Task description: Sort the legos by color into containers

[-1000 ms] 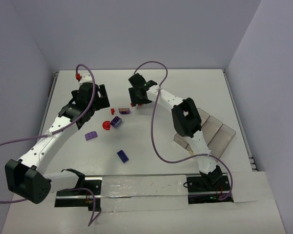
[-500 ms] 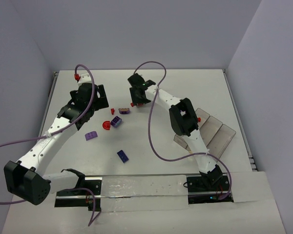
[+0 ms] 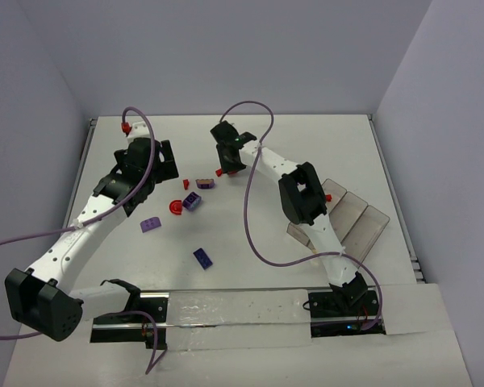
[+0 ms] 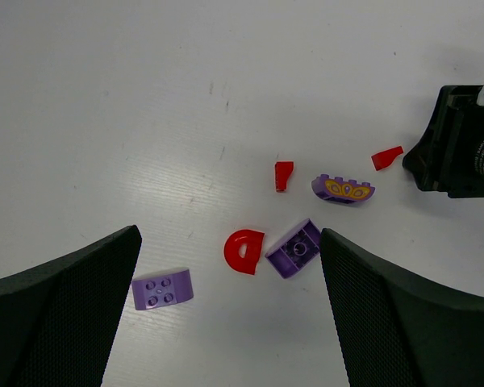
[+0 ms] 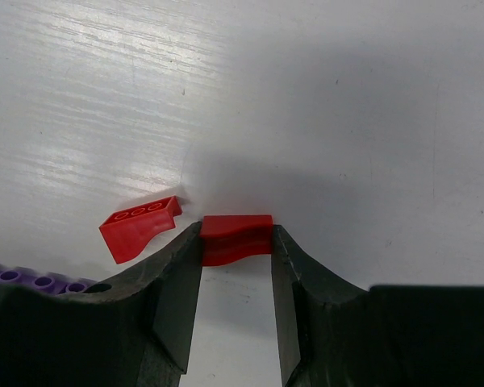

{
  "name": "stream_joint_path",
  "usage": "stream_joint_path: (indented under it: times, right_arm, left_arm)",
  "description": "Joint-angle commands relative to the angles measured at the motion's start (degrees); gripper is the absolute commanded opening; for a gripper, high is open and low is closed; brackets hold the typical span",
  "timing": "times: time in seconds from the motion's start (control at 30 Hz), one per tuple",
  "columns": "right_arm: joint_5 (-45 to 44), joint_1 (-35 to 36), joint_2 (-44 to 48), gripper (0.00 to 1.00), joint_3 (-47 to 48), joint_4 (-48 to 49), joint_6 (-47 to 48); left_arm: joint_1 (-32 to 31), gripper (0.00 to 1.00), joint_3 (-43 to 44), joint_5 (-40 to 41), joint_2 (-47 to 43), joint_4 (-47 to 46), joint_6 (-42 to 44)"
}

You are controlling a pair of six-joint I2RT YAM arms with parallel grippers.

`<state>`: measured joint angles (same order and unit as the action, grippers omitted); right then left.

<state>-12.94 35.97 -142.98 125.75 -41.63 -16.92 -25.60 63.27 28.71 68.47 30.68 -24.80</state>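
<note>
My right gripper [image 5: 236,250] is shut on a small red brick [image 5: 236,232], low at the table. A second red brick [image 5: 139,226] lies just left of it, also seen from above [image 3: 219,172] beside the right gripper [image 3: 228,158]. My left gripper [image 4: 230,270] is open and empty above a red half-disc [image 4: 244,251] and a purple brick [image 4: 295,247]. A light purple brick [image 4: 162,289], a tiny red piece [image 4: 283,175] and a purple brick with a yellow pattern [image 4: 343,189] lie nearby. A dark blue brick [image 3: 202,257] lies nearer the front. The clear tray [image 3: 363,222] is at the right.
The right arm's elbow [image 3: 304,193] hangs over the tray's left end. Purple cables loop over both arms. The left gripper [image 3: 149,161] is at the far left of the table. Walls close the table at the back and both sides.
The right gripper has shifted slightly back and left and has just closed on the red brick. The left arm has barely moved. The loose bricks have not moved.
</note>
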Motion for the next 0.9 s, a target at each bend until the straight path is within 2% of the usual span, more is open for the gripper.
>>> stream_joint_path:
  times: [0.0, 0.1, 0.37, 0.63, 0.87]
  right_arm:
    - [-2.26, -0.46, 1.46, 0.4, 1.58, -0.17, 0.73]
    - [-3.01, -0.46, 4.79, 0.37, -0.51, 0.82, 0.57]
    - [-4.59, -2.1, 21.61, 0.36, -13.16, 6.14, 0.82]
    - [-7.12, -6.63, 39.89, 0.35, -37.47, 12.18, -1.08]
    - [-2.09, -18.28, 58.75, 0.34, -61.82, 17.71, -6.36]
  left_arm:
    - [-0.41, 0.99, -0.26, 1.0, -2.01, -0.36, 0.63]
    - [-0.41, 0.99, -0.34, 0.84, -2.03, -0.44, 0.63]
    - [-0.41, 0.99, -0.69, 0.14, -1.64, -0.99, 0.36]
    - [-0.5, 0.99, -0.87, -0.48, -1.08, -1.68, 0.28]
    - [-0.59, 0.99, -1.4, -1.81, -0.8, -3.08, 0.63]
